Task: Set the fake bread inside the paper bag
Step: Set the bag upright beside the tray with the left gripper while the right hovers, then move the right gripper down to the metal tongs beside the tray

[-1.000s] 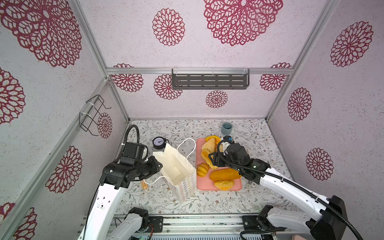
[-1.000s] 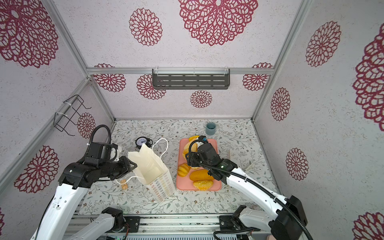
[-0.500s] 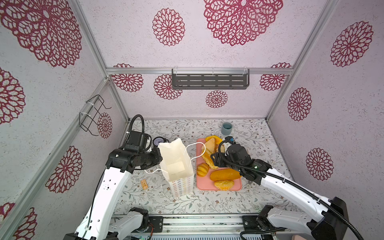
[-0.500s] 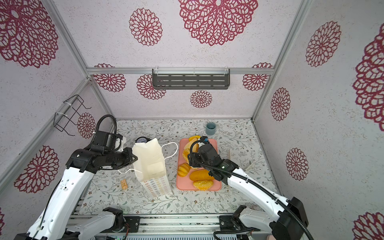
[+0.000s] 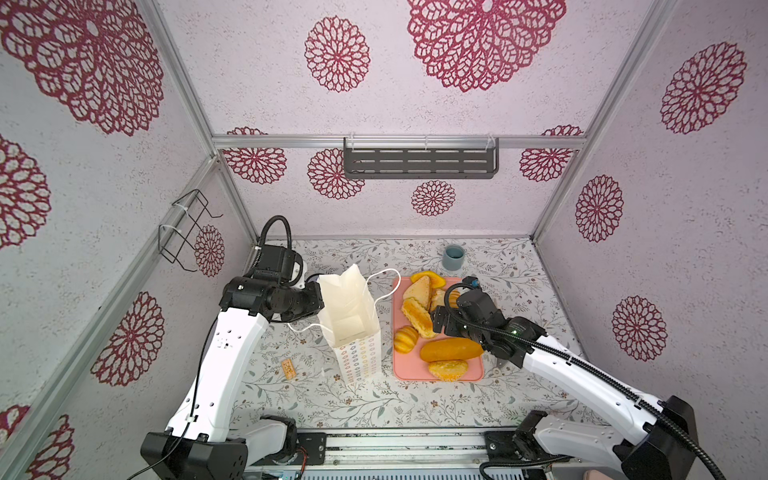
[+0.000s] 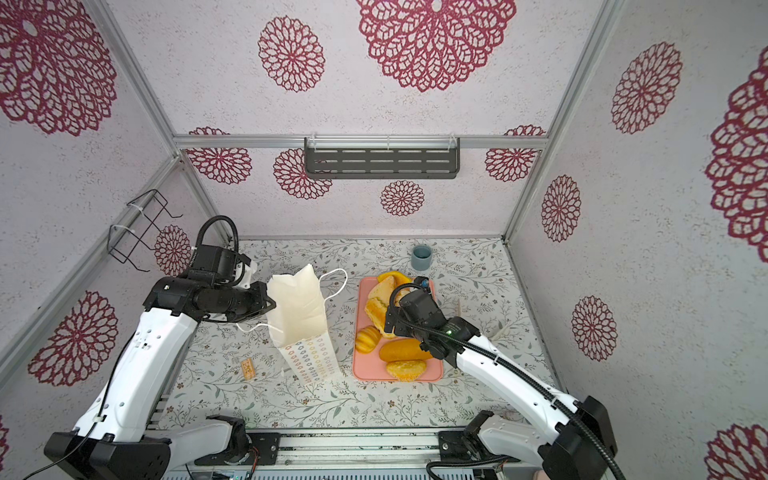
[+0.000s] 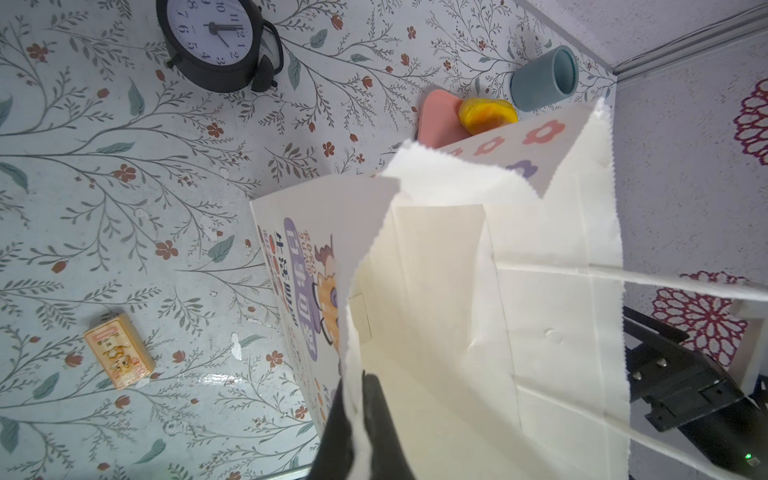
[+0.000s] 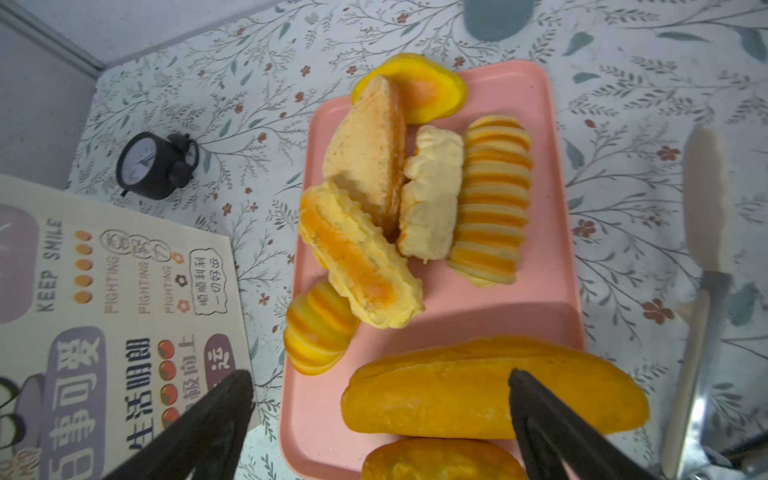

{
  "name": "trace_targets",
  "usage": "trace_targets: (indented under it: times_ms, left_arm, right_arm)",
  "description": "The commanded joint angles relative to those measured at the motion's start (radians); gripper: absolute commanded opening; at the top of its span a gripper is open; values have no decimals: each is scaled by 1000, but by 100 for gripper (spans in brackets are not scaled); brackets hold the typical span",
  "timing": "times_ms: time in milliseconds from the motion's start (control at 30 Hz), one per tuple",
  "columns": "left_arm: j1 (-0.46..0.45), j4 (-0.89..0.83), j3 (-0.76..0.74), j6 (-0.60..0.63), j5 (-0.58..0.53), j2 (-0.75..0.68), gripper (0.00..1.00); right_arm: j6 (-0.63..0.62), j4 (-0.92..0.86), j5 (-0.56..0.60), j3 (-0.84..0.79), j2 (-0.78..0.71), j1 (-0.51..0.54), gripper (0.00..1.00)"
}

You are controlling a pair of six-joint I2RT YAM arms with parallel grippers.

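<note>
The white paper bag [image 5: 349, 316] stands upright left of the pink tray [image 5: 478, 374], its mouth open upward. My left gripper [image 7: 357, 386] is shut on the bag's serrated top rim, one finger inside and one outside. Several pieces of fake bread lie on the tray: a long loaf [image 8: 490, 399], a ridged bun [image 8: 318, 328], a triangular piece [image 8: 365, 158] and a flat oval one [image 5: 448, 370]. My right gripper [image 8: 380, 380] hangs open and empty well above the tray, behind the long loaf, its fingers wide apart.
A black alarm clock [image 7: 212, 37] sits behind the bag, partly hidden by my left arm in both top views. A blue cup [image 5: 452, 257] stands at the back. A small tan printed box [image 5: 288, 369] lies front left. A white-bladed knife [image 8: 702, 187] lies right of the tray.
The left arm lifted and swung back, pulling the tilted bag upright, and its jaws closed tight on the rim. The right gripper's jaws opened wide above the tray.
</note>
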Motion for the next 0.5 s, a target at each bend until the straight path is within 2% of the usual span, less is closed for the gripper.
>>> trace_targets:
  times_ms: [0, 67, 100, 300, 367, 467]
  left_arm:
    - [11, 34, 10, 31, 16, -5, 8]
    - [16, 39, 6, 27, 16, -14, 14]
    - [18, 41, 6, 27, 15, -20, 21]
    - [33, 23, 21, 25, 2, -49, 78]
    - [36, 14, 31, 27, -5, -56, 90]
    - [42, -1, 56, 30, -22, -63, 99]
  right_arm:
    - [60, -84, 51, 42, -41, -42, 99]
    - [66, -89, 48, 30, -55, -60, 99]
    - [69, -88, 46, 21, -66, -69, 99]
    - [88, -59, 66, -39, -159, -95, 99]
    - [101, -78, 75, -42, -183, -104, 99]
    - [120, -124, 132, -48, -235, -105, 99]
